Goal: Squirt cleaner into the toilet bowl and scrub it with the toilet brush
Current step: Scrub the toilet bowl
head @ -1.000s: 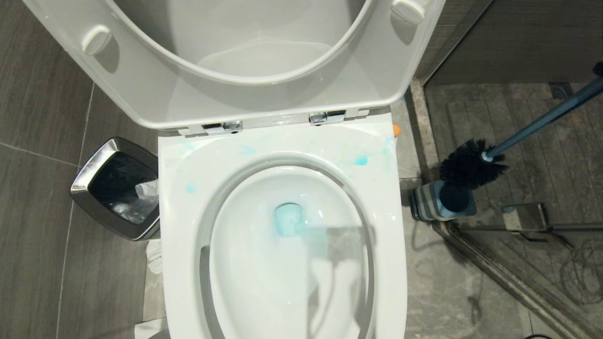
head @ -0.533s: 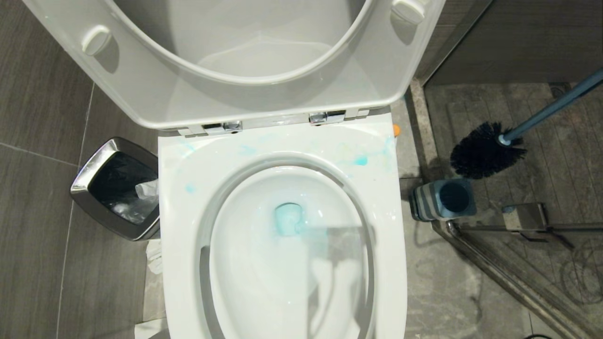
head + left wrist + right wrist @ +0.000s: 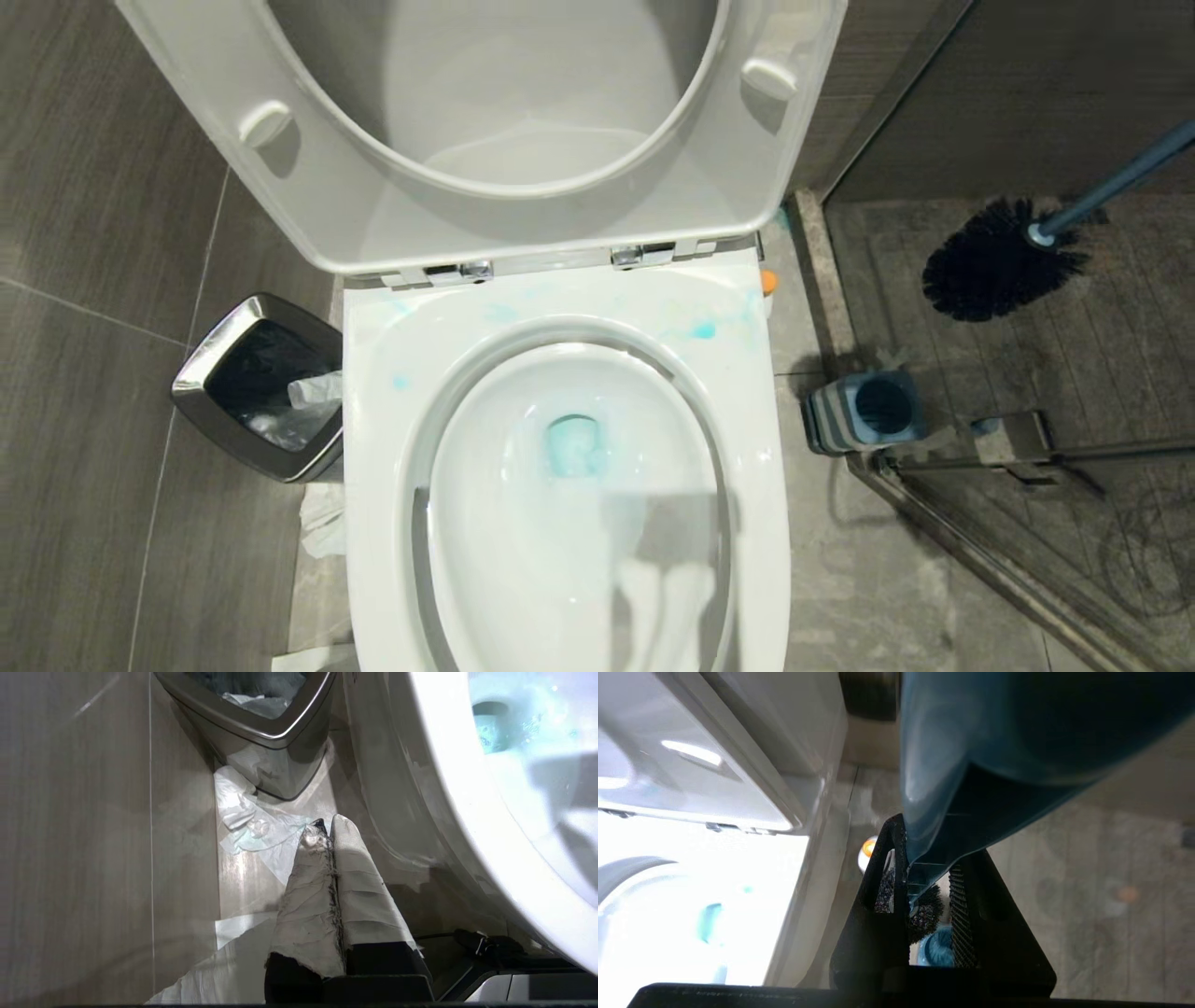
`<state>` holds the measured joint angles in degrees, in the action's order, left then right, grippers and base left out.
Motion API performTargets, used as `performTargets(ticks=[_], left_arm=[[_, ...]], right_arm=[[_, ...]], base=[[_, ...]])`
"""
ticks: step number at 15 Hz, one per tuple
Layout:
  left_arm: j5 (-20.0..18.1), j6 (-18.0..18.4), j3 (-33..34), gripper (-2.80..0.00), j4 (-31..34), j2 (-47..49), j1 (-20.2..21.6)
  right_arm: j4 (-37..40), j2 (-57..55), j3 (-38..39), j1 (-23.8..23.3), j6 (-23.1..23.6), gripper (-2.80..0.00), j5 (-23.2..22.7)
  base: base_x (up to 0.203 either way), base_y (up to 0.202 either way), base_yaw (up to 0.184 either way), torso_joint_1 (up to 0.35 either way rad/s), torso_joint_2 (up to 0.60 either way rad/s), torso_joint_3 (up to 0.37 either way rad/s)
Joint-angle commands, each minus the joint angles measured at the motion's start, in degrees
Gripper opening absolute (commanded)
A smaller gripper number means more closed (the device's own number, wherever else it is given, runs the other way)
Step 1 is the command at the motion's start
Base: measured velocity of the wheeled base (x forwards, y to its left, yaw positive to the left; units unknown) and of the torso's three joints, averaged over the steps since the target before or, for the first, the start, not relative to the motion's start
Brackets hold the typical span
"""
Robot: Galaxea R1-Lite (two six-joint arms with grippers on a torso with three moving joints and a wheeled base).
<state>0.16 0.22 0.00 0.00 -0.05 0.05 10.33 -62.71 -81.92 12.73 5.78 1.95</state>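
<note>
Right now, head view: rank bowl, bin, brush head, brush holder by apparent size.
1. bowl
2. bin
3. brush head, which hangs above the floor, nearer the camera, so it may look bigger than it is
4. holder, close to the brush head in apparent size

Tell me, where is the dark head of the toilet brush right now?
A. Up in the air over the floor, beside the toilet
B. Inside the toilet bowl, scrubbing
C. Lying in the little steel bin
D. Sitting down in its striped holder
A: the toilet brush hangs clear above its empty holder, off to the side of the toilet bowl, its handle gripped in the right claw.
</note>
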Motion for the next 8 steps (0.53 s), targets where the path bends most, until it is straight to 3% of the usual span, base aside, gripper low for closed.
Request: performTargets(ticks=[1,2,8], left_arm=[[0.0,0.0,0.0,-2.8,0.0,0.0,0.1],[0.0,0.0,0.0,-2.8,0.0,0.0,0.1],[0.0,0.0,0.0,-2.8,0.0,0.0,0.1]], right_arm=[[0.0,-2.5,-2.3,0.1,0.6,-2.8,0.6],[0.0,-3.4,-3.4,0.9,1.1,-2.8,1.8],[-0.3,-9.6,-10.3,16.6,4.5,-2.8,16.1]], base=[[0.0,0.0,0.0,0.002,0.01,0.203],[0.0,0.0,0.0,0.002,0.0,0.203],[0.0,0.0,0.0,0.003,0.0,0.204]])
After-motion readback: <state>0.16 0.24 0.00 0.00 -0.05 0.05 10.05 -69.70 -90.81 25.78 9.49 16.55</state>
